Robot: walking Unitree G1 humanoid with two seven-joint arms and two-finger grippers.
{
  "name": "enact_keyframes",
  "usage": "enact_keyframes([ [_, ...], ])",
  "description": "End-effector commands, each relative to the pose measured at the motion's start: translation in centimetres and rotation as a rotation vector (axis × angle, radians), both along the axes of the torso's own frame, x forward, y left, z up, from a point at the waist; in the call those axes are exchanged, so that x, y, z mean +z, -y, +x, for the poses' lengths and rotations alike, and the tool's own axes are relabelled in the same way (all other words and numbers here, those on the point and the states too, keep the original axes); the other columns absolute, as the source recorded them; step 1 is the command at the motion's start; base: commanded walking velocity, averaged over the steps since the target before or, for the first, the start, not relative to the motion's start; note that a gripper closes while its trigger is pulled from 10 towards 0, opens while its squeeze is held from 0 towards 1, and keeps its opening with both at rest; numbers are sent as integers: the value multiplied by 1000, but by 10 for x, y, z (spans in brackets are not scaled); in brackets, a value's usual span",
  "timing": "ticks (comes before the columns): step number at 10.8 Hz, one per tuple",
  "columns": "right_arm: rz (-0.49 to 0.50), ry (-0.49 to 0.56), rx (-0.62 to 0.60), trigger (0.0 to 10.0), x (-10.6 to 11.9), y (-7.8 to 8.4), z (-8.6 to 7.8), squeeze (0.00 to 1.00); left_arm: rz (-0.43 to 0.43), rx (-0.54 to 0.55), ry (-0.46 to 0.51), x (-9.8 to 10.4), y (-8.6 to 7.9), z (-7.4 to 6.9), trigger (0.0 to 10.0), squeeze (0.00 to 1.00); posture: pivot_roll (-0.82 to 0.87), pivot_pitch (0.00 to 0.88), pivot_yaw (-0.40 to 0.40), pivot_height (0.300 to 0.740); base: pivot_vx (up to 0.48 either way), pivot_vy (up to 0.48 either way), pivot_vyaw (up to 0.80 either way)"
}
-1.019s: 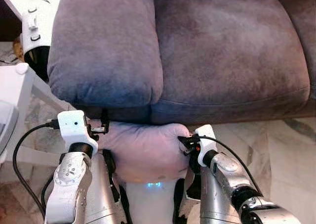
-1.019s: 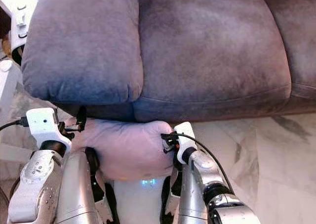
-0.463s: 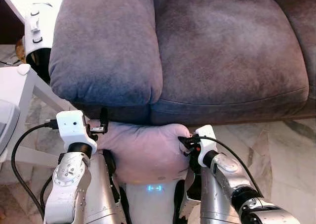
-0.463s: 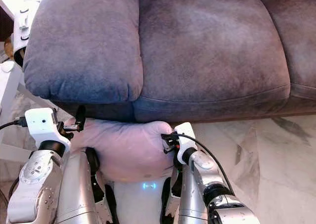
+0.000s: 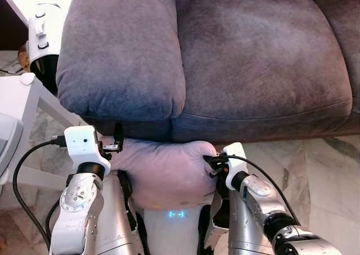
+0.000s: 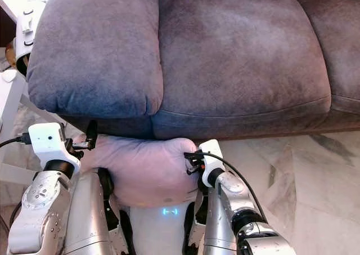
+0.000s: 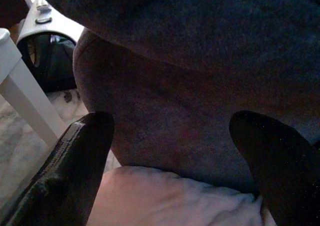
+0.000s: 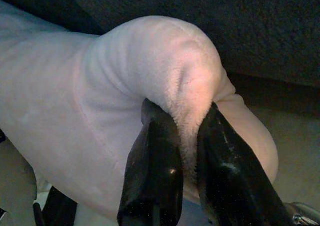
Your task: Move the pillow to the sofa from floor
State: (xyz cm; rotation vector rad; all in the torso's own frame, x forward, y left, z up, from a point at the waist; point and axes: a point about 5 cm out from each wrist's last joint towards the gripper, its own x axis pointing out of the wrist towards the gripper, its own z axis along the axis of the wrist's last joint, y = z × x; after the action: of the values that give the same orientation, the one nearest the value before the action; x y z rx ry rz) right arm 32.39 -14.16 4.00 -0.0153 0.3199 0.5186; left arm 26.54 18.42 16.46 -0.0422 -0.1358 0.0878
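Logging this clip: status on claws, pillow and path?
Right claw pinching pillow corner. Left claw open at its other end, grip unclear. Pillow below sofa seat edge; armrest overhangs it.

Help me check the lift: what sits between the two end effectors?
The pink pillow spans the stretch between left end effector and right end effector, seen in the eye views; the right one pinches its corner.

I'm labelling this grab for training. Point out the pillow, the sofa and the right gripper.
pillow [image 5: 163, 173], left eye view, middle of its top face.
sofa [image 5: 259, 58], left eye view, seat cushion.
right gripper [image 8: 187, 158], right wrist view, between the fingertips pinching the pillow.
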Motion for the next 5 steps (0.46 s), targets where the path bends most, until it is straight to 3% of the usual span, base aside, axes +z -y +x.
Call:
enact_keyframes([
  [1, 18, -4, -22, 10000, -3, 1, -3, 0, 1, 6, -25, -6, -3, -2, 10000, 0, 243, 336, -20, 488, 0, 0, 0],
  [5, 39, 54, -7, 10000, 8, 1, 3, 0, -1, 4, -27, -7, -3, -2, 10000, 0, 240, 341, -20, 488, 0, 0, 0],
])
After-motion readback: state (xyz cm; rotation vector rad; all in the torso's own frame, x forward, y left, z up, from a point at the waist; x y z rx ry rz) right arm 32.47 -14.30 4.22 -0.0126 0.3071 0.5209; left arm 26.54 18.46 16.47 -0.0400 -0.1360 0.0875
